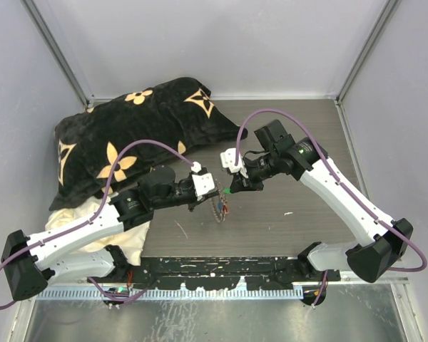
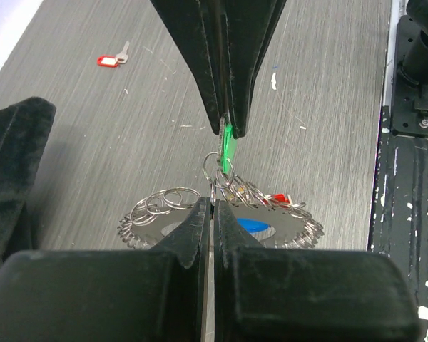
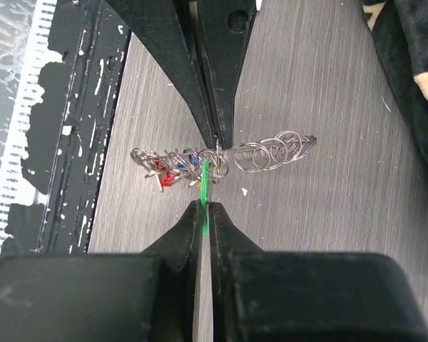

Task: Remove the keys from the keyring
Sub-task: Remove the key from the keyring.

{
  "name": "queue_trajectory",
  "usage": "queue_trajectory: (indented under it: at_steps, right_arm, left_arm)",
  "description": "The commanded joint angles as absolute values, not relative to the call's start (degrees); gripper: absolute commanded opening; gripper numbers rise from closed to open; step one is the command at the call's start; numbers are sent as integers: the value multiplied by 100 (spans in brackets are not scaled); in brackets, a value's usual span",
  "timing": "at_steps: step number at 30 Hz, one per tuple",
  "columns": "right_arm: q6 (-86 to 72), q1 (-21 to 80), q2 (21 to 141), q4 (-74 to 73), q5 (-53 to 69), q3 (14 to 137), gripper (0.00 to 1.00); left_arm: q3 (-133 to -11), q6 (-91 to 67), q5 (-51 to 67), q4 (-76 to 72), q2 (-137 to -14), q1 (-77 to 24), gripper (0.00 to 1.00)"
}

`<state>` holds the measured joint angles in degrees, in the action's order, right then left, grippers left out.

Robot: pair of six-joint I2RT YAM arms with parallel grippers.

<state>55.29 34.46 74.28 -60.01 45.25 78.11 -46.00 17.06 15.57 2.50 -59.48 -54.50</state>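
The keyring [image 1: 219, 208], a silvery wire coil, hangs well above the wooden table between both grippers. My left gripper [image 1: 209, 192] is shut on a small ring of the keyring [image 2: 221, 222]; its tips [image 2: 214, 206] meet at that ring. My right gripper [image 1: 232, 187] is shut on the green key [image 3: 205, 187], which is still threaded on the coil [image 3: 271, 152]. In the left wrist view the green key [image 2: 228, 142] sticks out below the right gripper's fingers [image 2: 200, 64]. A blue key [image 2: 257, 226] and a red key [image 2: 278, 198] hang on the ring. One red key [image 2: 113, 59] lies loose on the table.
A black cushion with gold flower prints [image 1: 128, 135] lies at the back left, over a cream cloth [image 1: 71, 214]. The black mounting rail [image 1: 221, 271] runs along the near table edge. Grey walls enclose the table on three sides.
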Motion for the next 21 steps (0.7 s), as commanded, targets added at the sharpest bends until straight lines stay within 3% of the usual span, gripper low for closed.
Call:
queue_trajectory:
  at_steps: [1,21]
  right_arm:
    - [5545,3482,7219,-5837,4533,7841,1]
    - [5564,3522,7015,-5618,4245,7298,1]
  left_arm:
    - [-4937,1406,1190,277,-5962,-5451,0]
    - [-4738,1314,393,-213,-5742,-5594,0]
